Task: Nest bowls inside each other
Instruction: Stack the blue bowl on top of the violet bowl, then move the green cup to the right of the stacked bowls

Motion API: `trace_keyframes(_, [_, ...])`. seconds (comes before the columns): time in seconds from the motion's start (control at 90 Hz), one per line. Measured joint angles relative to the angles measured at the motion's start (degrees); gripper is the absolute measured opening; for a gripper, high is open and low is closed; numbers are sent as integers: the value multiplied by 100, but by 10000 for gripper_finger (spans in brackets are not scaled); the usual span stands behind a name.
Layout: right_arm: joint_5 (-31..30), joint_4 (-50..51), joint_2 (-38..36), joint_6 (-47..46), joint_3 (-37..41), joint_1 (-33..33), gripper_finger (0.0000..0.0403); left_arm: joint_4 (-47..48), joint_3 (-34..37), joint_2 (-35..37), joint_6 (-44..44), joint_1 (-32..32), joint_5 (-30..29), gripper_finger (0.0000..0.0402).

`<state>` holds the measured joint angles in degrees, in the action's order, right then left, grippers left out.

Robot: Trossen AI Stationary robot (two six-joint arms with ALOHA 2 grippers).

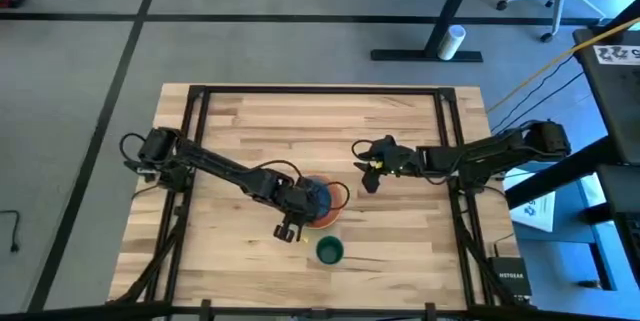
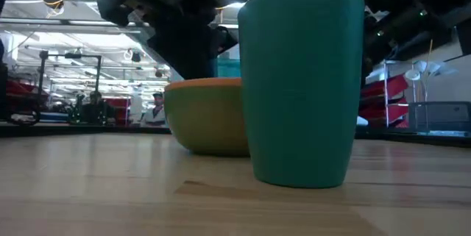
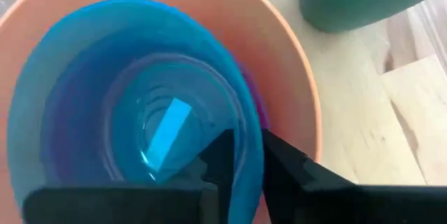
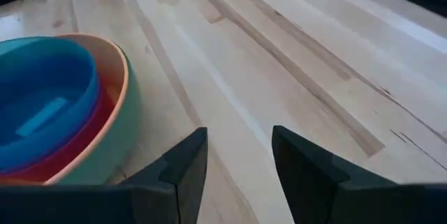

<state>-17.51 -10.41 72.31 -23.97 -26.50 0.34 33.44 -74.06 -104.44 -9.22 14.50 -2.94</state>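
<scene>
The round plastic bowls are sitting stacked just below the middle of the high view on the pale wooden table [image 1: 240,131]. The outermost one visible from the right wrist view is a large green plastic bowl [image 4: 105,158], holding a large orange plastic bowl [image 4: 115,77], then a red-pink plastic bowl [image 4: 77,140], with a blue plastic bowl [image 4: 42,105] lying innermost on that side. In the left wrist view a purple rim [image 3: 253,102] is showing between the blue bowl and the orange one.

The left gripper [image 1: 290,229] is hanging at the lower left edge of the stack in the high view, its dark fingers [image 3: 223,158] straddling the blue bowl's rim, one inside and one outside, set close together; whether they are actually pinching the wall cannot be told.

A tall dark teal plastic cup-shaped bowl [image 1: 330,251] is standing upright on the table just below the stack, apart from it, and is filling the centre of the low view.

The right gripper [image 1: 372,173] is hovering to the right of the stack, near it but not touching, with its fingers [image 4: 183,168] spread apart and nothing between them.
</scene>
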Motion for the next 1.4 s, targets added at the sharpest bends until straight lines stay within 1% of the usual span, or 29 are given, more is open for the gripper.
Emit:
trace_keyframes(0.611, [11,40,-2,0,0,0,147,29,2,232,196,13,2,158])
trace_keyframes(0.833, [76,38,-2,-11,0,1,147,202,4,378,311,13,0,180])
trace_keyframes(0.989, [465,0,-4,-179,0,0,147,602,4,682,570,13,-67,182])
trace_keyframes(1.156, [1175,-171,-4,-425,0,7,147,771,98,1044,755,13,-139,182])
trace_keyframes(1.244, [1512,-465,-4,-448,0,103,147,736,304,1260,790,13,-453,182])
trace_keyframes(1.311, [1564,-752,-4,-437,-11,283,147,724,520,1471,853,11,-744,182])
trace_keyframes(1.4, [1566,-743,-4,-420,-190,590,147,491,892,1827,905,-48,-979,182])
